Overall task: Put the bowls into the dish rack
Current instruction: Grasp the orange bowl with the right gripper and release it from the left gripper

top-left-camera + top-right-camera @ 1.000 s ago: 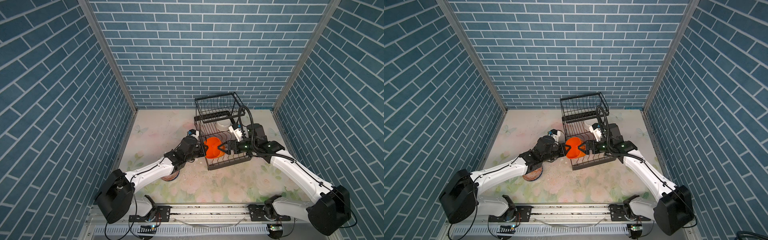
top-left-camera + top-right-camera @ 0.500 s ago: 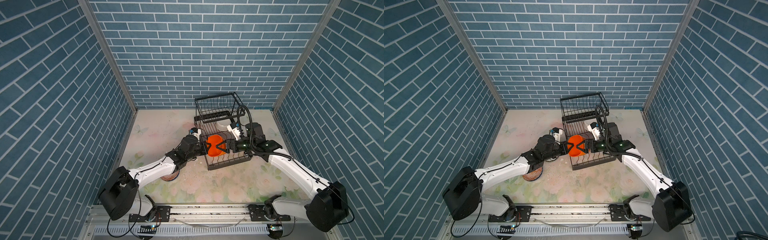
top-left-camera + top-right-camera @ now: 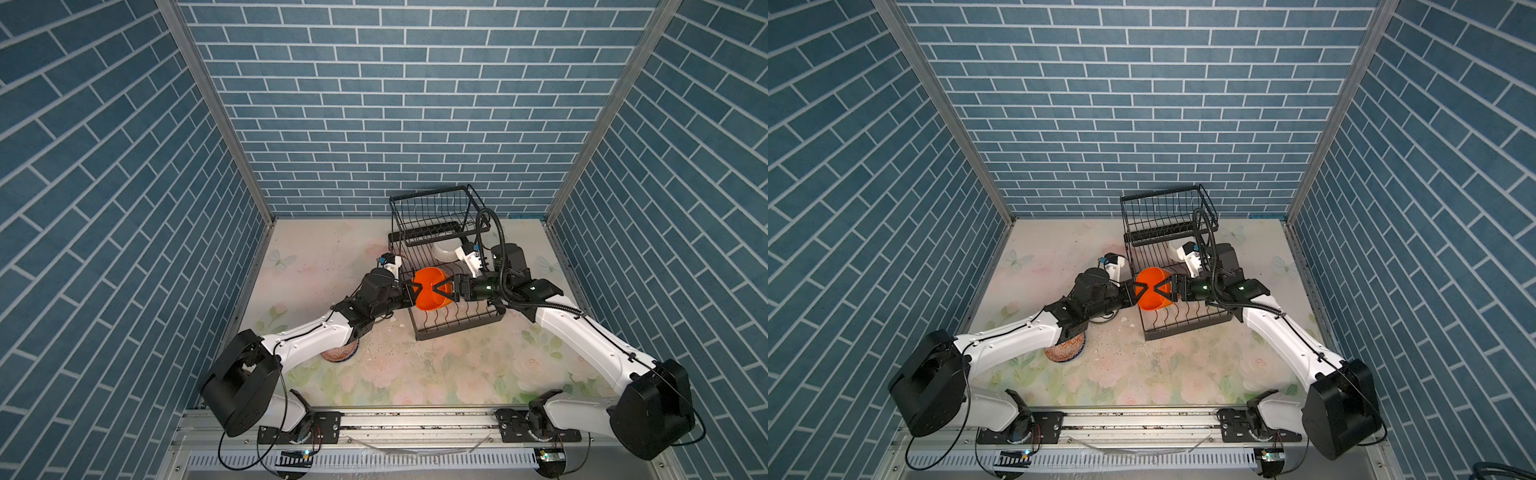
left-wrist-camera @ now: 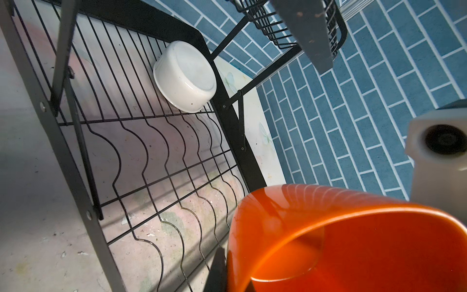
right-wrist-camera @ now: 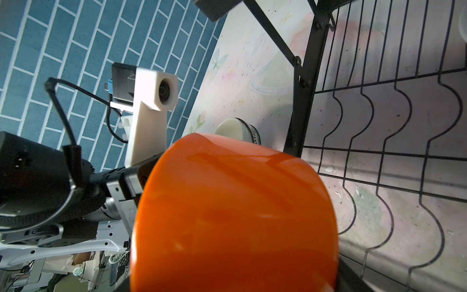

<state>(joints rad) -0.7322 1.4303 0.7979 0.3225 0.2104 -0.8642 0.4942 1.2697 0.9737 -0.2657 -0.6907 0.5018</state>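
Bowls come first in both top views: an orange bowl (image 3: 430, 289) hangs tipped on its side over the near-left part of the dish rack (image 3: 453, 291), pinched at its left rim by the left gripper (image 3: 413, 289), whose jaws are clenched on the wall. The right gripper (image 3: 444, 289) straddles the bowl's right side with its jaws spread wide around the rim; whether they press the bowl cannot be told. A second ago the bowl sat slightly lower and further left, and the right gripper's jaws were already around its rim; both arms have since shifted only a little. A white bowl (image 3: 444, 251) lies in the rack's far end under the raised basket, and a patterned bowl (image 3: 1065, 349) rests on the table (image 3: 1142, 374) below the left arm, both unmoved. From the left wrist view, the orange bowl (image 4: 353, 240) fills the near corner above the curved divider wires, with the white bowl (image 4: 185, 75) upside down beyond. From the right wrist view, the orange bowl's (image 5: 235, 215) outer wall blocks the jaws, and a cream bowl (image 5: 237, 131) sits on the table just outside the rack frame.
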